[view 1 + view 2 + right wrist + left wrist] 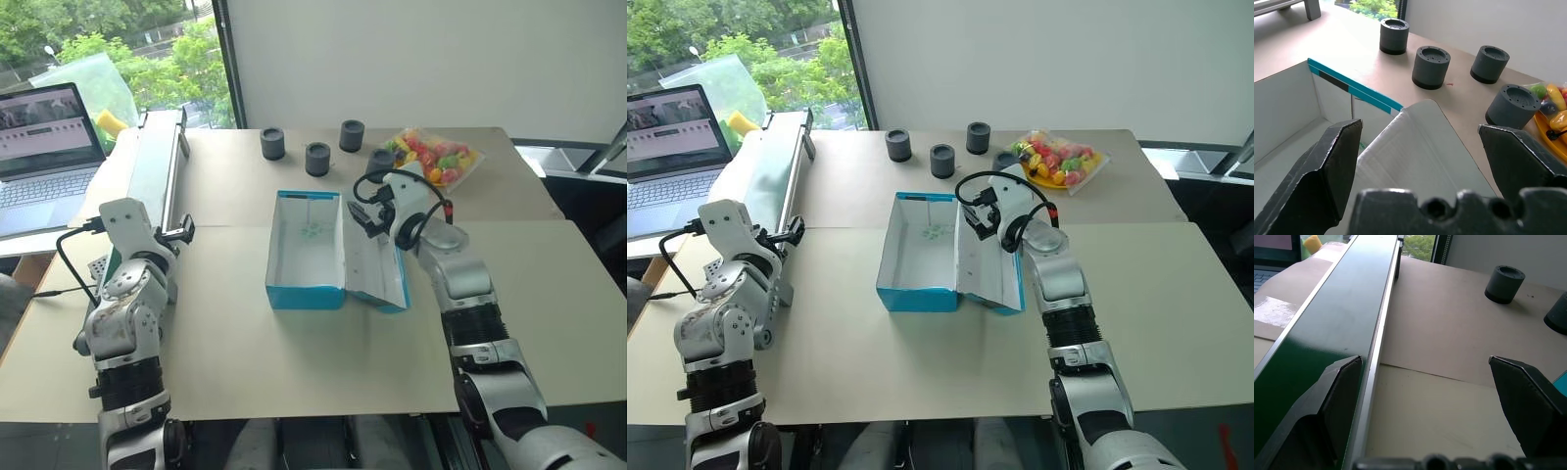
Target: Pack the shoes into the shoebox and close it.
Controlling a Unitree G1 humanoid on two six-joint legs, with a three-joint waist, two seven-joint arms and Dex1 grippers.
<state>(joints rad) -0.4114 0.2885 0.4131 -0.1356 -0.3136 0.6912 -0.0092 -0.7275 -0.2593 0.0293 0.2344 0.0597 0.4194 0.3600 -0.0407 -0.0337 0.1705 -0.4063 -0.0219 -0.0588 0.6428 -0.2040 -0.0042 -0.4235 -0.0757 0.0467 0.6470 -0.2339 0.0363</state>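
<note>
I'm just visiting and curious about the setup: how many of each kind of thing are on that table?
Small dark grey cylinders: 4
Turquoise shoebox, open and empty: 1
Bag of colourful toy fruit: 1
Green-and-silver conveyor: 1
Laptop: 1
Total: 8

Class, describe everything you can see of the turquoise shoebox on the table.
The shoebox is a rectangular turquoise cardboard box, white inside, standing open in the middle of the table. No shoes are inside. Its hinged flap lid leans outward on the robot's right side. The open right gripper hangs just above that lid.
</note>
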